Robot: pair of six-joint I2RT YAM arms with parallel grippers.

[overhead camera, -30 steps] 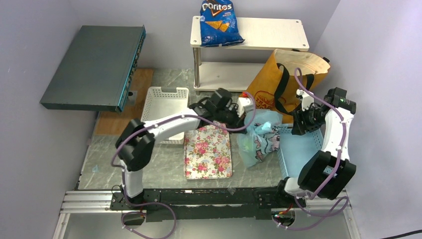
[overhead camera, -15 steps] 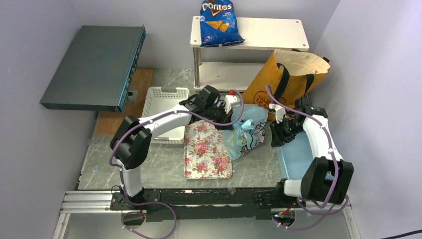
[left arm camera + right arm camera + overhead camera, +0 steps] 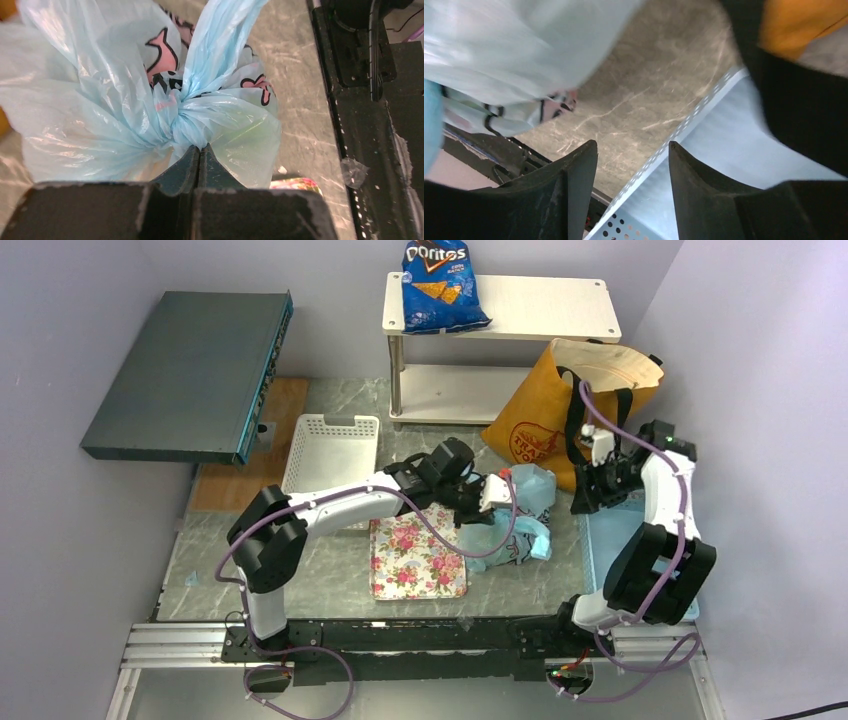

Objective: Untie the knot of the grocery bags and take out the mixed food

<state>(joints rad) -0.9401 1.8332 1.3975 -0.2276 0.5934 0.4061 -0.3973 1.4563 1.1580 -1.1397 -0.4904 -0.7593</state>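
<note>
The light-blue cartoon-printed plastic bag (image 3: 520, 520) lies on the table beside the floral tray. Its twisted knot (image 3: 184, 120) fills the left wrist view. My left gripper (image 3: 199, 148) is shut, its tips pinching the plastic right at the knot; it also shows in the top view (image 3: 487, 512). The orange-tan tote (image 3: 545, 415) with black straps (image 3: 575, 410) stands at the back right. My right gripper (image 3: 631, 147) is open and empty, hovering between the plastic bag and the tote (image 3: 583, 502). The food is hidden inside the bags; a green tint shows through the plastic (image 3: 250, 142).
A floral tray (image 3: 415, 560) lies in front of the left arm. A white basket (image 3: 330, 450) stands behind it, and a blue perforated basket (image 3: 724, 165) at the right. A shelf (image 3: 540, 305) with a blue Doritos bag (image 3: 437, 285) stands at the back.
My left gripper pulled the plastic bag left, then right and nearer. My right gripper reached toward the bag, then drew back toward the tote.
</note>
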